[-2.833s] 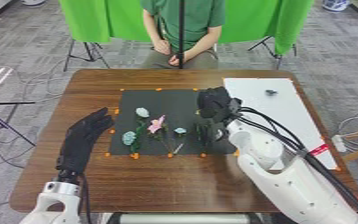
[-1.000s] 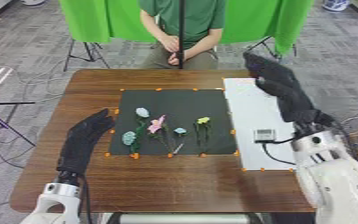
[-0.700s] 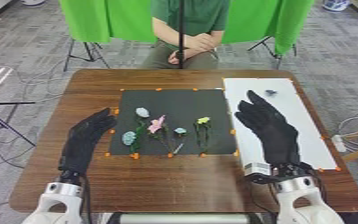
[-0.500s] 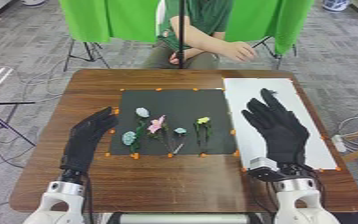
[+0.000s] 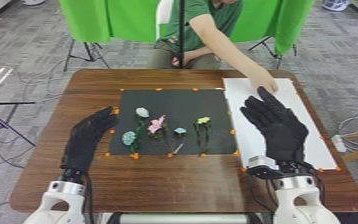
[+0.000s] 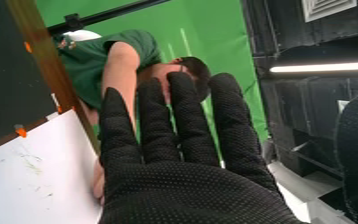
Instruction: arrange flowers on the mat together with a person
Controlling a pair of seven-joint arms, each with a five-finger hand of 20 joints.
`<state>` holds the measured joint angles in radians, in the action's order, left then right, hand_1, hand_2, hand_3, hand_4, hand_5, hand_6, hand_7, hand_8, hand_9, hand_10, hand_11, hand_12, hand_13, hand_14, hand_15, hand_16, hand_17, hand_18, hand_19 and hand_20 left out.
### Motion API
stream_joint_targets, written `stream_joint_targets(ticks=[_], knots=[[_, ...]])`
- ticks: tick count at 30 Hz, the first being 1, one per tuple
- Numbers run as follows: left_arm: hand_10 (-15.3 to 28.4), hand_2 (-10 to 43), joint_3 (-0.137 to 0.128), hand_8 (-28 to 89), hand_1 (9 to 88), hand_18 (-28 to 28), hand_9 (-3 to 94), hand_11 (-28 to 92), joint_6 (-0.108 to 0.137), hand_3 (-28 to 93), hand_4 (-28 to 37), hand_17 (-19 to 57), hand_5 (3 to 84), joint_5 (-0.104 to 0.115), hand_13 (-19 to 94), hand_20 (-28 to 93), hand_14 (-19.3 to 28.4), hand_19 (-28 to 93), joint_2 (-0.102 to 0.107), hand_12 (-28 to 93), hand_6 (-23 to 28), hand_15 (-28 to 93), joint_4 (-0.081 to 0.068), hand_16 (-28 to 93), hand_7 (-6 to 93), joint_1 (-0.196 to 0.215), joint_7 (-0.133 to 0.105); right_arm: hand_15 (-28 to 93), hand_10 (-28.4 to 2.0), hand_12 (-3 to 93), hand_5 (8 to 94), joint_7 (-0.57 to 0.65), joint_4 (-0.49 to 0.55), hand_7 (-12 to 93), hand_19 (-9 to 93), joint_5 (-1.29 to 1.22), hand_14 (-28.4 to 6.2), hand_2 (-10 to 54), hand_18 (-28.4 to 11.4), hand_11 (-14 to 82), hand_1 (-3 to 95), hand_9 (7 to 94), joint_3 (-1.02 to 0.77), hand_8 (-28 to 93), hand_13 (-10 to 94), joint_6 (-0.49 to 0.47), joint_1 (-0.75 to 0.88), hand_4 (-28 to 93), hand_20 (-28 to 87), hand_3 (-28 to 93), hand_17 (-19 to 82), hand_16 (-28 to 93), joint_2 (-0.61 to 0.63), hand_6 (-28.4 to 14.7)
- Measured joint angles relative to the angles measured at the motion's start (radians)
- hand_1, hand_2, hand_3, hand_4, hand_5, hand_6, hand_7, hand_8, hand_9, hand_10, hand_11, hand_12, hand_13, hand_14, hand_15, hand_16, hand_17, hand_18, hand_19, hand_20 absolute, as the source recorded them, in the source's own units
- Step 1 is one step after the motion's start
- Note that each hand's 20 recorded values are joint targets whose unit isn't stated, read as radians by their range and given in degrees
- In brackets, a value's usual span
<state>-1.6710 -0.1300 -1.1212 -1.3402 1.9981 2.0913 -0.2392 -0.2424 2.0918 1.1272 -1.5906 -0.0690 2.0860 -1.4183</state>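
Observation:
My right hand (image 5: 276, 125) rests over the white sheet with straight, slightly spread fingers; in the right wrist view its palm (image 6: 193, 195) faces the camera, empty. My left hand (image 5: 90, 132) lies left of the black mat (image 5: 180, 100), fingers partly bent. On the mat are a white flower (image 5: 142, 112), a pale blue-green one (image 5: 129, 138), a pink one (image 5: 157, 124), a small light blue one (image 5: 181, 131) and a yellow one (image 5: 203, 120), stems toward the near edge. A person's hand (image 5: 262, 82) reaches onto the white sheet's far part, just beyond my right fingertips; what it touches is hidden.
The white sheet (image 5: 313, 135) lies right of the mat on the brown table (image 5: 87, 180). Orange markers edge the mat. A thin dark pole (image 5: 182, 30) stands at the far side, in front of the person.
My right hand has gone from the mat's right part to over the white sheet and opened. The person's arm has stretched from their lap to the sheet. My left hand has stayed put.

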Motion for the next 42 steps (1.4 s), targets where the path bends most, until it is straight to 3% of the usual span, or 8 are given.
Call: stream_joint_targets(ticks=[42], knots=[[13.0, -4.1, -0.002, -5, 20.0, 14.6, 42.6, 16, -0.004, 70, -24.4, 2.6, 45.0, 0.010, 33, 16, 18.5, 9, -0.012, 16, 4.8, 15, -0.004, 6, 11.5, -0.001, 0.002, 12, -14.6, 14.4, 47.4, 0.027, -0.002, 10, 5, -0.001, -12.7, 3.9, -14.4, 6.0, 3.3, 47.6, 0.003, -8, 36, -0.003, 0.009, -17, 29, 80, 20, 18, 0.003, -1.5]])
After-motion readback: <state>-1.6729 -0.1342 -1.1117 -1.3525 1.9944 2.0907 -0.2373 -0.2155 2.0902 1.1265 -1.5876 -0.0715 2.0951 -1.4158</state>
